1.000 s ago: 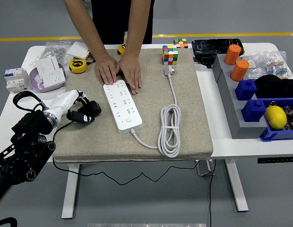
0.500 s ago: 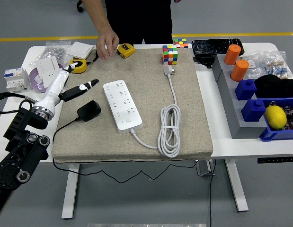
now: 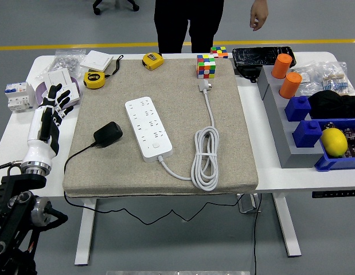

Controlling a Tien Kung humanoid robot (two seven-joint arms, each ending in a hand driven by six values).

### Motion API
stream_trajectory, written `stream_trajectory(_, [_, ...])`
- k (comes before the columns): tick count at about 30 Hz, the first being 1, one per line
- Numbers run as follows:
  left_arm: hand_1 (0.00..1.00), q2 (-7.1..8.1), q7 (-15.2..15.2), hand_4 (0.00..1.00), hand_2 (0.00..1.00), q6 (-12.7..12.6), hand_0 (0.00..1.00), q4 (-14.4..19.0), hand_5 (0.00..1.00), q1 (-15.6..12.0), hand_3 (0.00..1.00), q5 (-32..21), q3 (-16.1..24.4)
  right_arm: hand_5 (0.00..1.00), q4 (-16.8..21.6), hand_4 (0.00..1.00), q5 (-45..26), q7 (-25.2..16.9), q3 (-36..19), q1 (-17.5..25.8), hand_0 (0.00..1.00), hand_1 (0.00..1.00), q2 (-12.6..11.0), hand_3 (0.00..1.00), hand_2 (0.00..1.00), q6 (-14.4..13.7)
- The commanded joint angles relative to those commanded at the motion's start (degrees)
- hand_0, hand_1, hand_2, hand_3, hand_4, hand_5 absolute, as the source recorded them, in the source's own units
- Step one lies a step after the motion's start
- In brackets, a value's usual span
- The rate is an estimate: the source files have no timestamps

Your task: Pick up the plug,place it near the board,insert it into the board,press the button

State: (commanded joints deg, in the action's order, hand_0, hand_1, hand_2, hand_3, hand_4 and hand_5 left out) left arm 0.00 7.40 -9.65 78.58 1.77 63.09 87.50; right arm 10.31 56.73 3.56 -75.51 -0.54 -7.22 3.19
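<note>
1. While the left hand (image 3: 49,117) hangs with fingers spread and grasping nothing, it sits well left of the board (image 3: 148,127), off the mat's (image 3: 166,166) left edge.
2. Black plug (image 3: 108,133) lies on the mat just left of the board, apart from it; its cable trails left.
3. Board's button (image 3: 156,145) is untouched; a person (image 3: 188,23) stands beyond the board, one hand (image 3: 258,14) hanging free.

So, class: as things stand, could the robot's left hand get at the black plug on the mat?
Probably yes. The left hand is open at the mat's left edge, and the black plug lies just to its right with nothing between them.
</note>
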Motion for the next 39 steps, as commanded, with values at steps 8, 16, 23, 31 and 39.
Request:
stream_trajectory(8, [0.686, 0.0, -0.8, 0.998, 0.681, 0.1, 0.68, -0.7, 0.681, -3.5, 0.782, -8.5, -0.2, 0.715, 0.0, 0.998, 0.8, -0.1, -0.4, 0.1, 0.838, 0.736, 0.2, 0.712, 0.715, 0.1])
stream_trajectory(16, [0.692, 0.0, -1.0, 0.998, 0.68, 0.6, 0.676, -0.9, 0.677, -4.5, 0.768, -7.1, 0.8, 0.715, 0.0, 0.998, 1.4, -0.2, -0.7, 0.4, 0.839, 0.736, 0.5, 0.71, 0.717, 0.2])
stream_trajectory(23, [0.695, 0.0, -0.5, 0.998, 0.688, 0.3, 0.675, -0.7, 0.672, -4.3, 0.765, -5.6, 1.3, 0.715, 0.0, 0.998, 1.5, -0.2, -0.7, 0.4, 0.839, 0.736, 0.6, 0.71, 0.715, 0.2])
stream_trajectory(31, [0.711, 0.0, -3.3, 0.998, 0.729, -0.8, 0.678, -1.5, 0.667, -4.2, 0.764, 8.6, 3.7, 0.717, 0.0, 0.998, 2.3, 0.0, -1.3, 0.6, 0.838, 0.735, 0.8, 0.71, 0.716, 0.1])
stream_trajectory(39, [0.709, 0.0, -3.7, 0.996, 0.727, -0.9, 0.673, -1.5, 0.664, -5.3, 0.756, 14.9, 4.0, 0.718, 0.0, 0.998, 2.4, -0.2, -0.7, 1.4, 0.837, 0.734, 1.4, 0.71, 0.715, 0.2])
